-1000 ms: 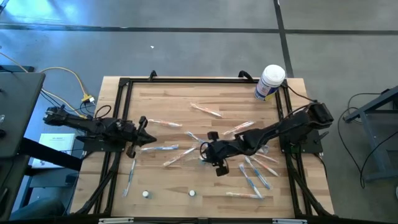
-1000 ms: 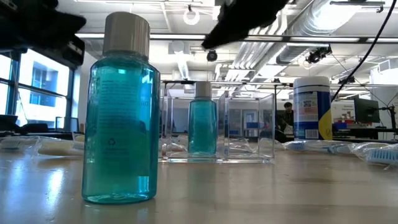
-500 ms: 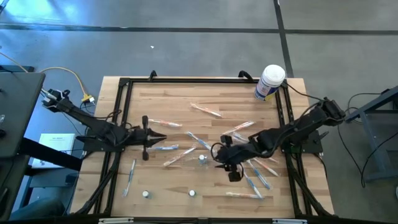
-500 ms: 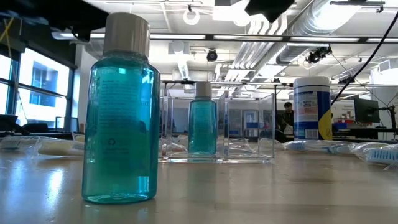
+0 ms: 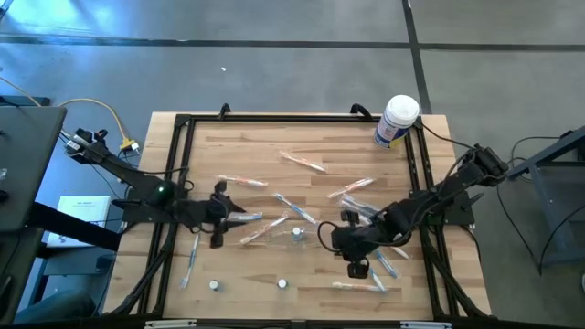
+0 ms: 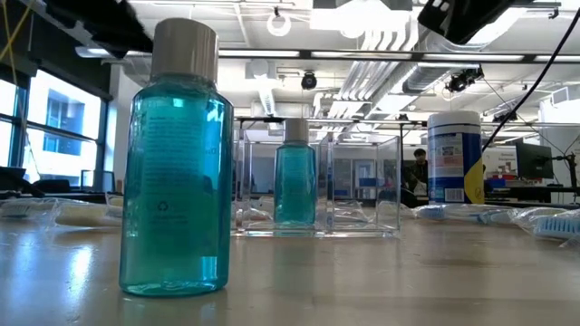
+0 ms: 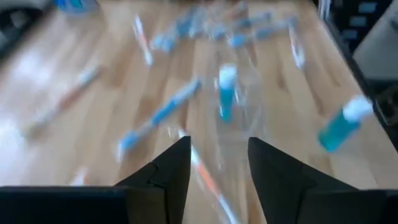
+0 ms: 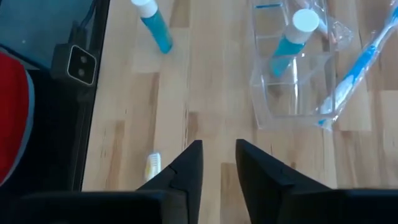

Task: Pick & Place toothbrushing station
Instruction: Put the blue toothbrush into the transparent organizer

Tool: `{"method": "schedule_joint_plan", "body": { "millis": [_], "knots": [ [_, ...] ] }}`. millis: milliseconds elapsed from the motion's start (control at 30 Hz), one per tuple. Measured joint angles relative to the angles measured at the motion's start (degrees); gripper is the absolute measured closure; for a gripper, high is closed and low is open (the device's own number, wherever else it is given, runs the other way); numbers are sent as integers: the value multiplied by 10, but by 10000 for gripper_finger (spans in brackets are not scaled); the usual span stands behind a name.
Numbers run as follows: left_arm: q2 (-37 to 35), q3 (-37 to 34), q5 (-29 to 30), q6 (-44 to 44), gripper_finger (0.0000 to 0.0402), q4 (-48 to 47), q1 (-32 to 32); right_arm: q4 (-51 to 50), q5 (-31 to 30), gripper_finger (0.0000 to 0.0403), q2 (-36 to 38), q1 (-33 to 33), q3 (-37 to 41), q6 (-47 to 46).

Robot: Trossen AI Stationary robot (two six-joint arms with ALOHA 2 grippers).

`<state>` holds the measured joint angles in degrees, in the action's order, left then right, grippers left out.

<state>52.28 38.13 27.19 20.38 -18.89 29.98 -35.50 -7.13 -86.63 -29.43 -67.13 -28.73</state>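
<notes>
Bright overhead ceiling lights; left wrist view heavily motion-blurred.

Two dark arms reaching inward over the table. Left gripper [image 5: 239,213] raised well above the table at the left side, fingers [image 7: 166,171] parted by a clear gap. Right gripper [image 5: 338,249] right of centre, forearm angling back to the right edge, fingers [image 8: 186,168] slightly apart.

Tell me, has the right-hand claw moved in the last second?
Yes. The right gripper has slid away from the clear holder, toward the table's near right side.
</notes>
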Motion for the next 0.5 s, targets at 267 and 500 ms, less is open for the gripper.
{"method": "schedule_joint_plan", "body": {
  "millis": [267,500],
  "knots": [
    [-7,0,-5,134,247,-230,-6,-18,-3,318,0,-8,4,-51],
    [13,-3,6,141,247,-225,2,-15,-3,320,0,-28,47,-71]
  ]
}}
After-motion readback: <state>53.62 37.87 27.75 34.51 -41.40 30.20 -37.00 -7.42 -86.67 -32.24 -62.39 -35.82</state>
